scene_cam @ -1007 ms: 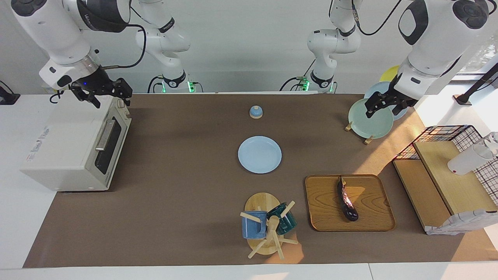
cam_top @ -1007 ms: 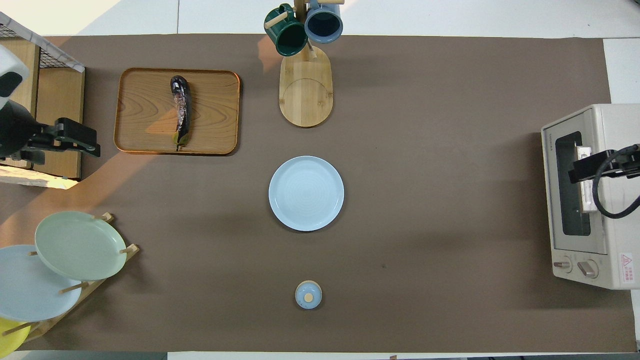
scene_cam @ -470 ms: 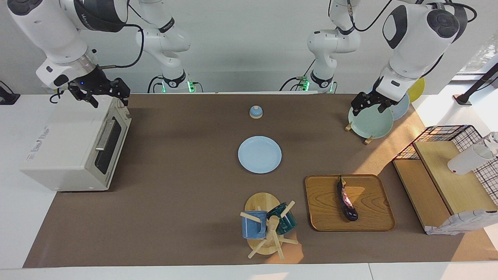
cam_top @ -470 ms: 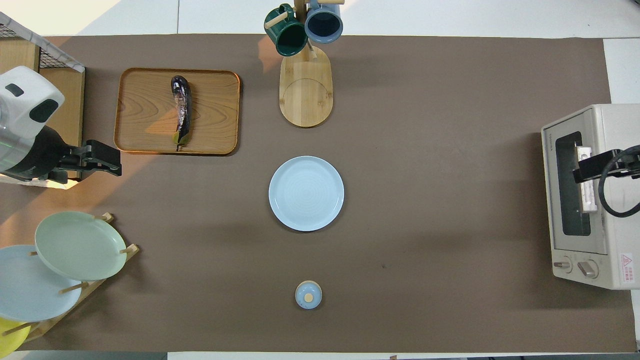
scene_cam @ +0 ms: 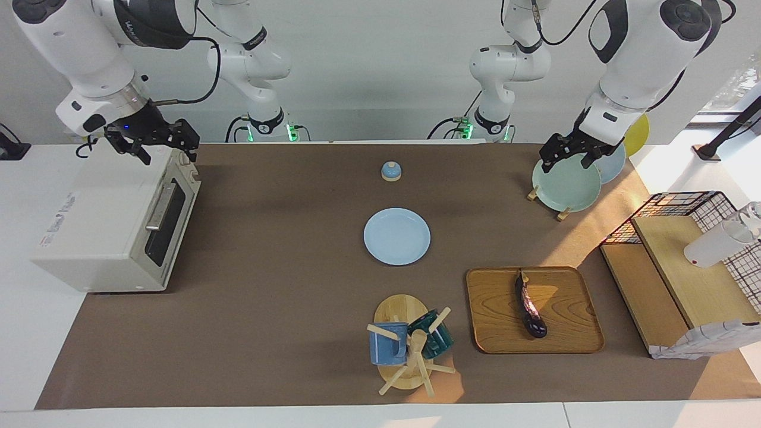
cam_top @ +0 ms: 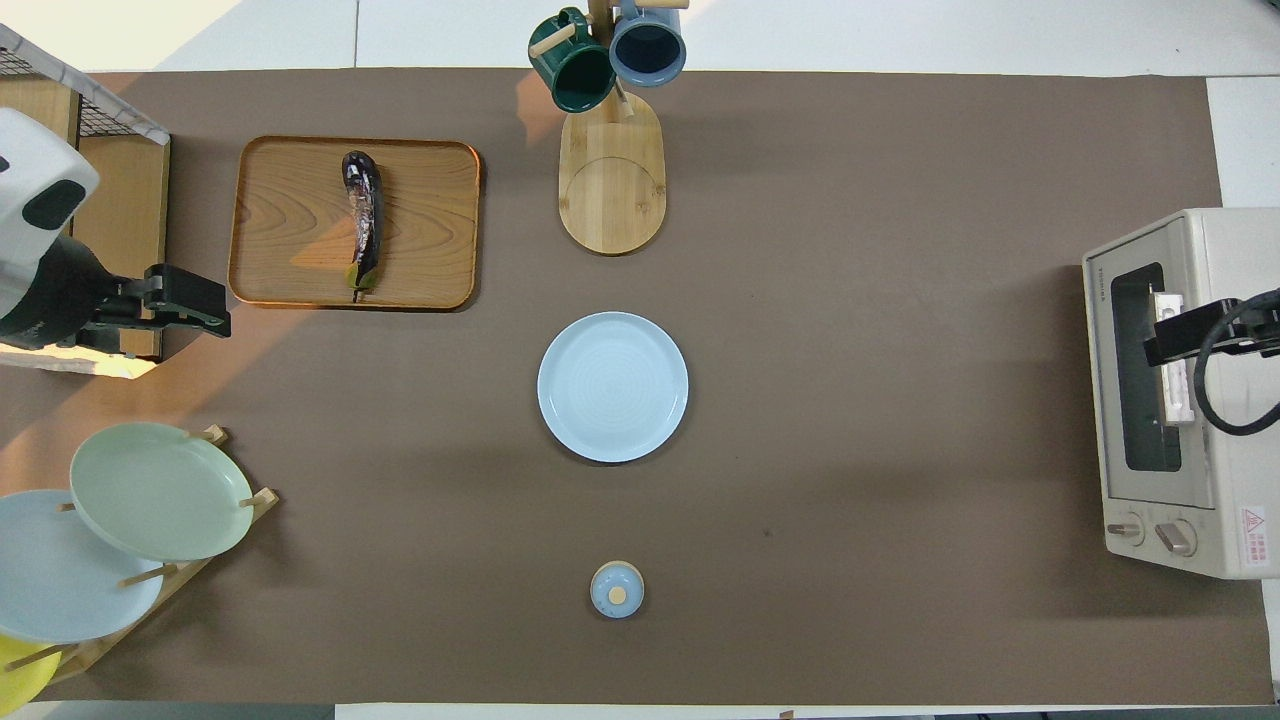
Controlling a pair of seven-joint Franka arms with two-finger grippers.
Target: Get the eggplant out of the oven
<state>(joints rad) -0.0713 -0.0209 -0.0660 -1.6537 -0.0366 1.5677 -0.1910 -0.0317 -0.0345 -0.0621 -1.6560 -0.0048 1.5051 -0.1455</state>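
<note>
The eggplant (scene_cam: pixel 530 304) lies on a wooden tray (scene_cam: pixel 571 333), also in the overhead view (cam_top: pixel 362 220), toward the left arm's end of the table. The white oven (scene_cam: pixel 95 226) stands at the right arm's end with its dark glass door shut; it also shows in the overhead view (cam_top: pixel 1225 300). My right gripper (scene_cam: pixel 168 156) hovers open and empty over the oven's top front edge, also seen from overhead (cam_top: pixel 1165 345). My left gripper (scene_cam: pixel 568 161) (cam_top: pixel 200 310) is raised, open and empty, over the plate rack, well apart from the eggplant; overhead it shows beside the tray.
A light blue plate (scene_cam: pixel 396 236) lies mid-table, with a small blue bell (scene_cam: pixel 390 171) nearer to the robots. A mug tree with two mugs (scene_cam: pixel 407 345) stands beside the tray. A rack of plates (scene_cam: pixel 566 187) and a wooden shelf with a wire basket (scene_cam: pixel 684 273) stand at the left arm's end.
My left arm has stayed over the plate rack, with small shifts of its gripper. My right gripper has barely moved over the oven. The eggplant has not moved.
</note>
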